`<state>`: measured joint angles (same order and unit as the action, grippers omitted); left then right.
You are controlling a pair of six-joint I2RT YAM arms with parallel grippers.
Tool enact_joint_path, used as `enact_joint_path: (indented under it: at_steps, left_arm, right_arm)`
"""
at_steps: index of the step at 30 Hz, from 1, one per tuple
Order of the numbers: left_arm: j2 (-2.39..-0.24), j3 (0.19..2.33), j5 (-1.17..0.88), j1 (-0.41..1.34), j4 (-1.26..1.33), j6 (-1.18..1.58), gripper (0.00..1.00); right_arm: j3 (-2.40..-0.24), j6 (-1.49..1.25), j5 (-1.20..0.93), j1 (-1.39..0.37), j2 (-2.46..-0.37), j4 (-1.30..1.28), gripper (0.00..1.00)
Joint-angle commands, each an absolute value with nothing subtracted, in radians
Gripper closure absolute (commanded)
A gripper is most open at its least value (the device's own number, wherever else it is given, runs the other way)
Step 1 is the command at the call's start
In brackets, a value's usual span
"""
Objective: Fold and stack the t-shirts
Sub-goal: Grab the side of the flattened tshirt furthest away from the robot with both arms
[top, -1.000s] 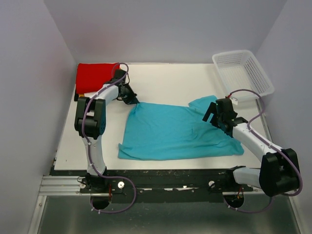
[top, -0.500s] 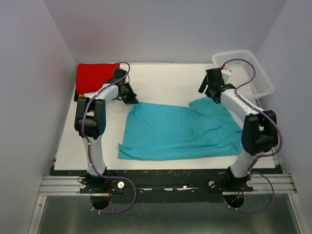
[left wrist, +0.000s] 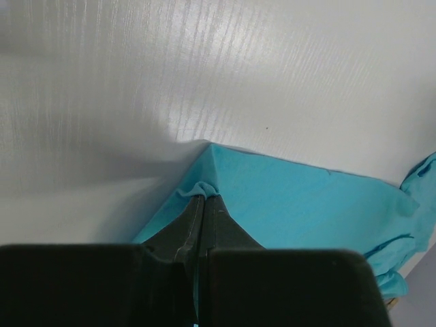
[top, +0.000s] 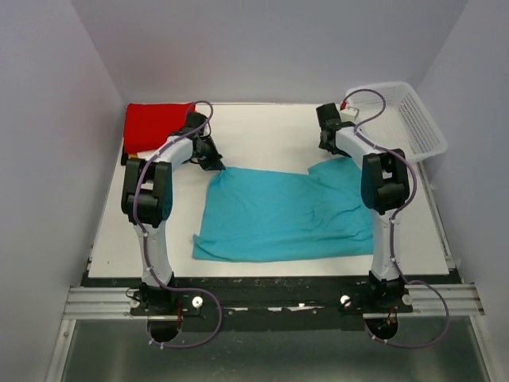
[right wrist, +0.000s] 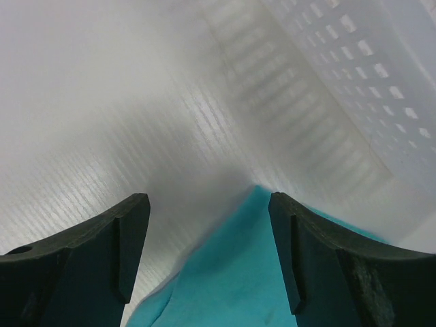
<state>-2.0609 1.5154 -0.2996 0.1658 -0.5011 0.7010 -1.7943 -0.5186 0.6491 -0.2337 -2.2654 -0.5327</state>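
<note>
Top external shows the right gripper (top: pixel 325 142), jaws wide, has swung to the far-right corner of the turquoise t-shirt (top: pixel 286 215) on the table (top: pixel 270 127); the left gripper (left wrist: pixel 203 199) pinches its far-left corner, seemingly ready for stretching.

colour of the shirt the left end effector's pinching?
Plain turquoise-blue, no print; the t-shirt shows best in the top external view.

We see a white rectangular desk (top: pixel 270 131) carrying a turquoise-blue cloth t-shirt (top: pixel 278 215) spread out mid-desk, a folded red cloth shirt (top: pixel 155 123) at its far-left corner, and a white plastic mesh basket (top: pixel 409 119) at far right.
</note>
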Motion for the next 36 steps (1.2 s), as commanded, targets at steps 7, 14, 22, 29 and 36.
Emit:
enact_joint_path:
  at_steps: [7,14,22,29,36]
  left_arm:
    - [-2.011,1.541,-0.242,0.160,-0.535,0.655,1.00]
    - [-2.003,1.536,-0.236,0.157,-0.533,0.672,1.00]
    - [-2.003,1.530,-0.240,0.155,-0.524,0.680,1.00]
    - [-2.014,1.566,-0.230,0.153,-0.542,0.670,1.00]
    - [-1.962,1.544,-0.244,0.153,-0.524,0.643,1.00]
  right_arm:
    - [-1.717,-0.521,0.651,-0.228,-2.275,-0.557,0.40]
    - [-1.678,-0.543,0.715,-0.228,-2.215,-0.587,0.47]
    - [-1.639,-0.553,0.749,-0.228,-2.186,-0.593,0.56]
    - [-1.702,-0.523,0.751,-0.228,-2.218,-0.554,0.86]
    - [-1.633,-0.490,0.683,-0.229,-2.110,-0.474,0.99]
